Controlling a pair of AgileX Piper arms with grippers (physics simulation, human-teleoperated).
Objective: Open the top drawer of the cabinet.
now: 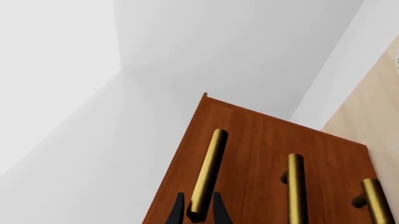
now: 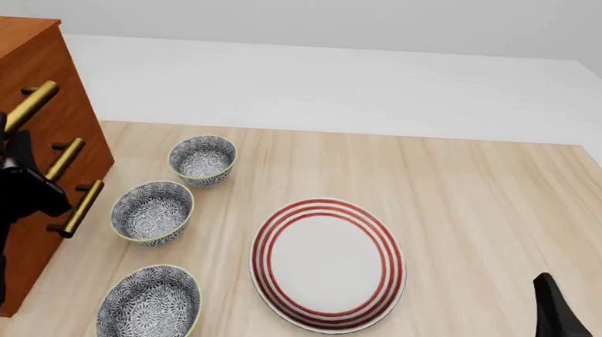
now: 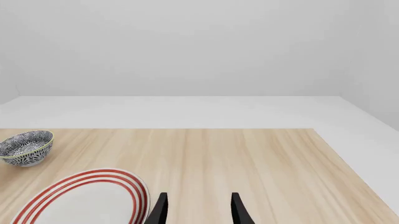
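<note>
A: Where does the top drawer (image 1: 249,140) sit against the left claw (image 1: 198,211)?

B: Straight ahead of it. In the left wrist view the drawer's brass handle (image 1: 208,172) runs between the two dark fingertips (image 1: 177,212), its near end lying right in the gap. The jaws stand either side of the bar, narrowly parted; I cannot tell whether they press the metal or only flank it.

A: And the drawer front itself?

B: It looks flush with the cabinet (image 2: 37,77) face. The middle handle (image 1: 296,186) and the lowest handle (image 1: 377,200) lie off to the side of the claw, untouched.

A: What does the front view add?

B: It shows the cabinet standing at the left end of the desk (image 2: 465,192), with the left arm dark against its front and the top handle poking out beyond it. The fingertips show there at the near end of the top handle, but the grip is readable only from the wrist camera. It also shows three patterned bowls (image 2: 153,211) in a row beside the cabinet and a red-ringed plate (image 2: 327,262) further right.

A: The right claw (image 2: 580,322)?

B: Well apart from the cabinet, at the desk's right near corner, jaws spread with nothing between. Its wrist view shows the plate's edge just beside it and one bowl farther off.
</note>
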